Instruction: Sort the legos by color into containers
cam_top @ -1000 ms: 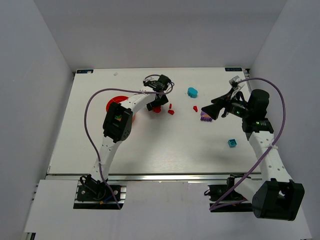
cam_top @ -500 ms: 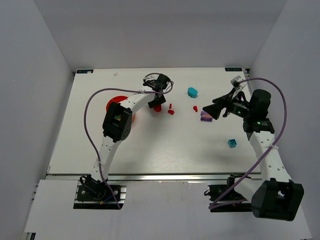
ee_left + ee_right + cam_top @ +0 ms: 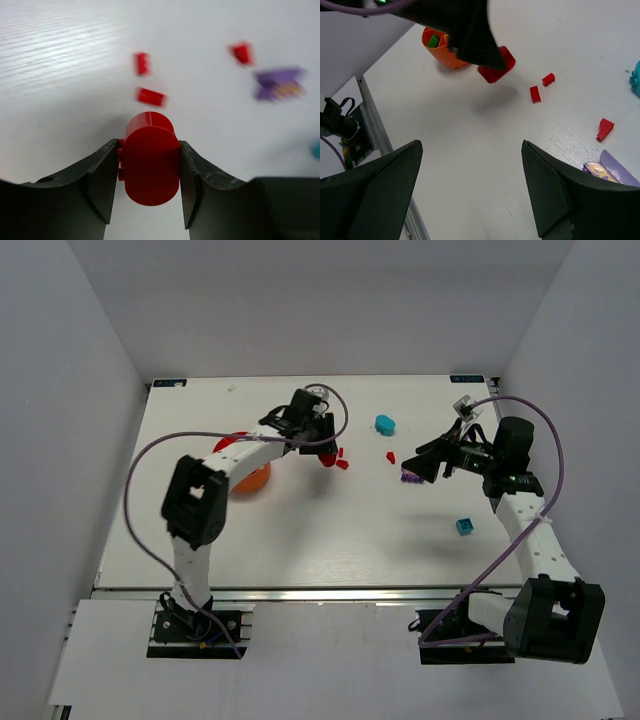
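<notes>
While the red bowl (image 3: 226, 444) sits toward the far left of the table (image 3: 300, 540), mostly covered by the left arm, an orange container (image 3: 252, 478) stands just on its near side with a green brick (image 3: 434, 41) inside. To their right, the left gripper (image 3: 149, 150) is clamped on a rounded red brick (image 3: 150, 167) and holds it clear of the table (its shadow shows beneath it in the right wrist view). Just right of that lie a small red piece (image 3: 341, 451) and a second red piece (image 3: 343, 464), close together. Further right a third red piece (image 3: 390, 456) lies alone, with a cyan brick (image 3: 384, 424) beyond it, nearer the far edge. A purple brick (image 3: 409, 476) lies flat beside the right gripper (image 3: 425, 462), whose jaws stand wide apart and hold nothing. A blue brick (image 3: 464, 526) rests apart, toward the right edge.
</notes>
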You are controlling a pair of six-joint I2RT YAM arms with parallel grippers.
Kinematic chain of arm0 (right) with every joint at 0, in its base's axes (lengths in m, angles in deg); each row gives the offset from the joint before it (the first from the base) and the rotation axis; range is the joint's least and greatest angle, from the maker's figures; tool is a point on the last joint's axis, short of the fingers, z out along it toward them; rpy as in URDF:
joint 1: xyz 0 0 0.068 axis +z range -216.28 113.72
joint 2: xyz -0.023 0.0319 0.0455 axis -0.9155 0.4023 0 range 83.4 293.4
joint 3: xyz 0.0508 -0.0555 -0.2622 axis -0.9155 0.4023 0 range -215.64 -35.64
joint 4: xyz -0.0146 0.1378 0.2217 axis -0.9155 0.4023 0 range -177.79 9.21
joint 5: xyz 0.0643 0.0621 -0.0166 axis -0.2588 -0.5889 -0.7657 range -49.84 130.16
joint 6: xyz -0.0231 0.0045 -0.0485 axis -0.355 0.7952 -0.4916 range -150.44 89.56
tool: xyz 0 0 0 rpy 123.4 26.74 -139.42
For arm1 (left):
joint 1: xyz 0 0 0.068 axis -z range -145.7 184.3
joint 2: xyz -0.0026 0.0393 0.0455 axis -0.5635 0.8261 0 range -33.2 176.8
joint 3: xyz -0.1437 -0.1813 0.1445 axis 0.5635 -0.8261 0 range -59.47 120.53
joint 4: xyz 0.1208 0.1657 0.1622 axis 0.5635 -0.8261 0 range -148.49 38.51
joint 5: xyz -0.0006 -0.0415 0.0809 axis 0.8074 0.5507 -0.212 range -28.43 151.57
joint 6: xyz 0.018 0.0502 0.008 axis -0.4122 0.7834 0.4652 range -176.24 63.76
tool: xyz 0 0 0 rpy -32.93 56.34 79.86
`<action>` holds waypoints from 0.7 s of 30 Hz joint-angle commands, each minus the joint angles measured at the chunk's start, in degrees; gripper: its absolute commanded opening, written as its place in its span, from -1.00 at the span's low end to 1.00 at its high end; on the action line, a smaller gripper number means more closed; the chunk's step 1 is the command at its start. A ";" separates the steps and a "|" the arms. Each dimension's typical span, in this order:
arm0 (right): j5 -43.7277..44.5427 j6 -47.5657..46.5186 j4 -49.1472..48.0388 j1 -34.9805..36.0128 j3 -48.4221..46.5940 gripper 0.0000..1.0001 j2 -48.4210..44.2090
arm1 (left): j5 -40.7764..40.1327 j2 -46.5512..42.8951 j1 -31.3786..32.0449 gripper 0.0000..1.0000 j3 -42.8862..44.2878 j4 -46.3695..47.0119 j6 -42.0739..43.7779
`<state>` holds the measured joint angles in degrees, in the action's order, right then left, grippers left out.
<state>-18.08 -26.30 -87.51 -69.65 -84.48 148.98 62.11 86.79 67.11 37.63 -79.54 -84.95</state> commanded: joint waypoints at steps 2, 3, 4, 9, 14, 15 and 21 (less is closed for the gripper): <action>-4.25 2.00 -0.62 0.30 -1.08 0.67 0.33 | 23.34 -24.91 0.40 -0.76 -15.24 21.68 12.88; -4.69 3.66 -0.97 0.65 -1.08 0.57 0.51 | 26.50 -27.15 0.40 -0.75 -20.93 23.12 14.72; -5.30 4.64 -1.41 1.00 -1.00 0.53 0.60 | 29.49 -29.43 0.40 -0.73 -23.33 24.26 15.60; -10.22 11.23 -4.57 5.38 -1.26 0.32 3.23 | 46.91 -37.26 0.93 -0.69 -36.68 32.70 16.93; -10.50 20.45 -8.44 9.26 -1.00 0.40 4.03 | 46.49 -41.06 2.24 -0.69 -43.22 36.23 21.40; -10.41 21.86 -9.23 9.79 -0.56 0.42 4.03 | 46.57 -41.32 2.77 -0.69 -43.48 35.62 24.63; -3.92 25.83 -5.56 12.78 -1.17 0.48 4.56 | 40.27 -43.60 4.44 -0.71 -43.84 29.73 35.11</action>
<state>-25.03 -3.74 -93.52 -58.35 -84.50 153.53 104.31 46.75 70.61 -6.89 -48.70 -57.59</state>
